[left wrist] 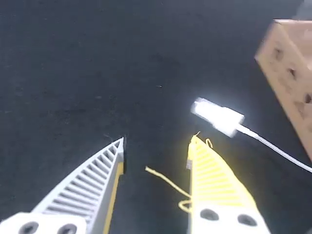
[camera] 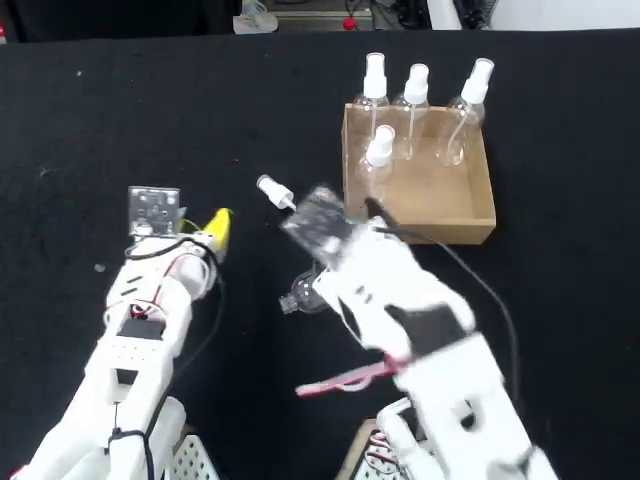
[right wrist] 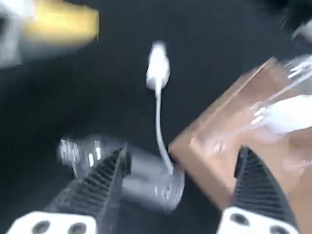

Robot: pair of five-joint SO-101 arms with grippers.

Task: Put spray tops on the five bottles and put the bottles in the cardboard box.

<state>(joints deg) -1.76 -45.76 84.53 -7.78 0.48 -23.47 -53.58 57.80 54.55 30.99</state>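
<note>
The cardboard box (camera: 440, 195) stands at the back right and holds several clear bottles (camera: 412, 110), upright with white spray tops on. A loose spray top (camera: 272, 190) with its thin tube lies on the black table just left of the box. It also appears as the spray top (left wrist: 217, 117) and the spray top (right wrist: 158, 68). One capless clear bottle (camera: 303, 293) lies on its side, partly under the right arm. In the right wrist view my right gripper (right wrist: 183, 156) is open above the bottle (right wrist: 131, 170). My left gripper (left wrist: 158, 141) is open, short of the spray top.
The box corner (left wrist: 292, 73) lies beyond the spray top, and the box (right wrist: 234, 146) sits close beside the lying bottle. The left gripper's yellow finger (right wrist: 58, 22) shows across from the right gripper. Black table extends to the left and back.
</note>
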